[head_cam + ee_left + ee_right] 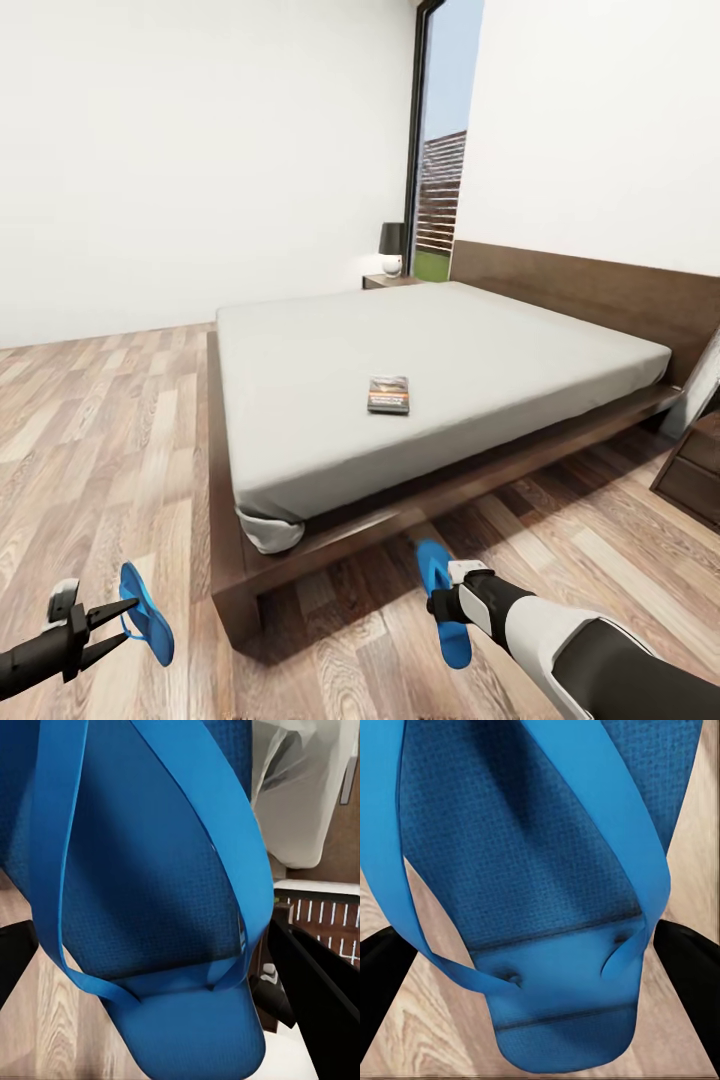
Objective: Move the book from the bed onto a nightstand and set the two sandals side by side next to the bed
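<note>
**Two sandals in hand, book waiting on the bed**

Head view: the left hand [128, 625] sits low over the wood floor [100, 440] off the foot corner of the bed [330, 420], its two dark fingers spread around the edge of one blue sandal [147, 614], which stands tilted on its side. The right hand [447, 600] lies across the other sandal [440, 600] beside the bed's long side, near the foot; its fingers are hidden, so I cannot tell their spread here. The book [388, 394] lies flat on the mattress, toward the near long edge. A nightstand [392, 281] with a lamp [392, 246] stands at the far head corner.

Left wrist view: the left sandal [150, 885] hangs close between two dark fingers [319, 997], straps looping loose. The fingers flank it; contact is unclear.

Right wrist view: the right sandal [532, 870] lies between two dark fingers [690, 967], apparently held at the heel end.

Judgement: the sandals look light, flexible and foam-like, likely to bend if pinched by a strap, so gripping the sole edge suits best. The book seems thin, light and stiff; taking it across one short edge should work.
</note>
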Available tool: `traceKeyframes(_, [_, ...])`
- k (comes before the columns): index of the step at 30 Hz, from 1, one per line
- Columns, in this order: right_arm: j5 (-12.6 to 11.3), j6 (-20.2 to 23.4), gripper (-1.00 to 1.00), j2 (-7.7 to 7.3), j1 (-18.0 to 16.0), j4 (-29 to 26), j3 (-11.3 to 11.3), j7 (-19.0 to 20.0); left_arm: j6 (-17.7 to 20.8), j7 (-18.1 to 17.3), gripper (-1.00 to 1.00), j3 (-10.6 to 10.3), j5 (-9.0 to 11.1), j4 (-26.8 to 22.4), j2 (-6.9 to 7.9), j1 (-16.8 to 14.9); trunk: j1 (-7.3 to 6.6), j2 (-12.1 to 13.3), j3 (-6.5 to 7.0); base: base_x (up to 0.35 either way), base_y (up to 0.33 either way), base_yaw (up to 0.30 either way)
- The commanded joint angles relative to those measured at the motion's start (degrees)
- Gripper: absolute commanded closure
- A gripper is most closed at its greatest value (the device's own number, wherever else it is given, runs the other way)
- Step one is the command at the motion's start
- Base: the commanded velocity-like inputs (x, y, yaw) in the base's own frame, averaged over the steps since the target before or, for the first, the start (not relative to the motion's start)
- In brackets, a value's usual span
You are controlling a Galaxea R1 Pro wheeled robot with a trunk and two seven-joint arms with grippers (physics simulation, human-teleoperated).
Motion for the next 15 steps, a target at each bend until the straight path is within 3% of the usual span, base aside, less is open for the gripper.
traceKeyframes(1, [-0.54, 0.07, 1.00, 0.04, -0.07, 0.13, 0.49, 0.19, 0.46, -0.10, 1.00, -0.12, 0.28, 0.01, 0.02, -0.03, -0.03, -0.02, -0.05, -0.131, -0.135, 0.000])
traceKeyframes(11, [-0.55, -0.11, 1.00, 0.05, -0.07, 0.13, 0.49, 0.18, 0.46, -0.10, 1.00, -0.12, 0.25, 0.00, 0.02, -0.03, -0.03, -0.02, -0.05, -0.054, -0.057, 0.003])
traceKeyframes(15, [-0.51, -0.25, 1.00, 0.04, -0.07, 0.13, 0.45, 0.15, 0.46, -0.10, 1.00, -0.12, 0.27, 0.00, 0.02, -0.03, -0.03, -0.02, -0.11, -0.003, -0.003, 0.163])
